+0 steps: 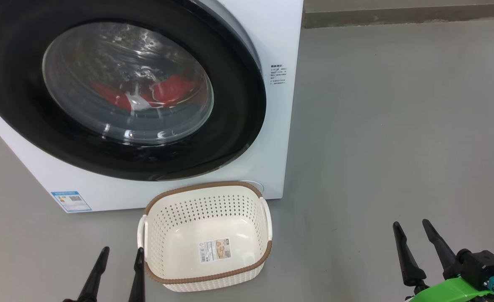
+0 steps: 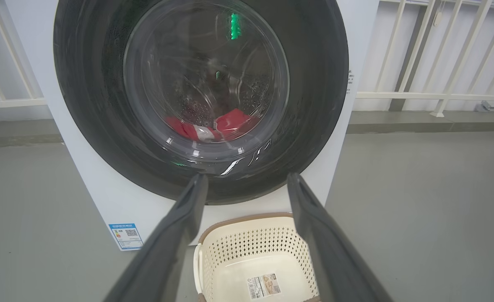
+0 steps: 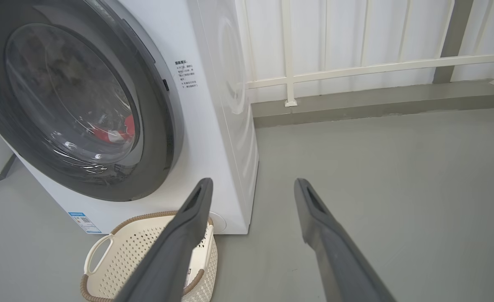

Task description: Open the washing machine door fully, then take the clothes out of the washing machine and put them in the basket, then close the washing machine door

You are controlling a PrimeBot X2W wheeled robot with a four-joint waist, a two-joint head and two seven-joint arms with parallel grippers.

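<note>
**Both jaws wide and empty, door shut in front of me**

Jaws on my left gripper point(image 1: 122, 251) stand spread wide with nothing between them, and my right gripper point(image 1: 411, 226) is the same, open and holding nothing. My left gripper's inner finger sits just beside the left handle of the basket point(image 1: 205, 186), which rests on the floor against the foot of the washing machine point(image 1: 272, 42). My right gripper hangs over bare grey floor, well apart from both.

Ahead of and above my left gripper, the washing machine door point(image 1: 16, 84) lies against the front; I cannot tell whether it is latched. From my right gripper it is up and to the left. Through its glass, the clothes point(image 1: 171, 90) lie low in the drum.

I judge the door rigid and fairly heavy, and its glossy black rim too slippery to pinch. My right wrist view shows a small dark notch at the rim's right edge, probably the catch. I would hook a finger behind that edge and swing it out. The clothes look soft, light and limp, so a pinch on any raised fold should lift them.
</note>
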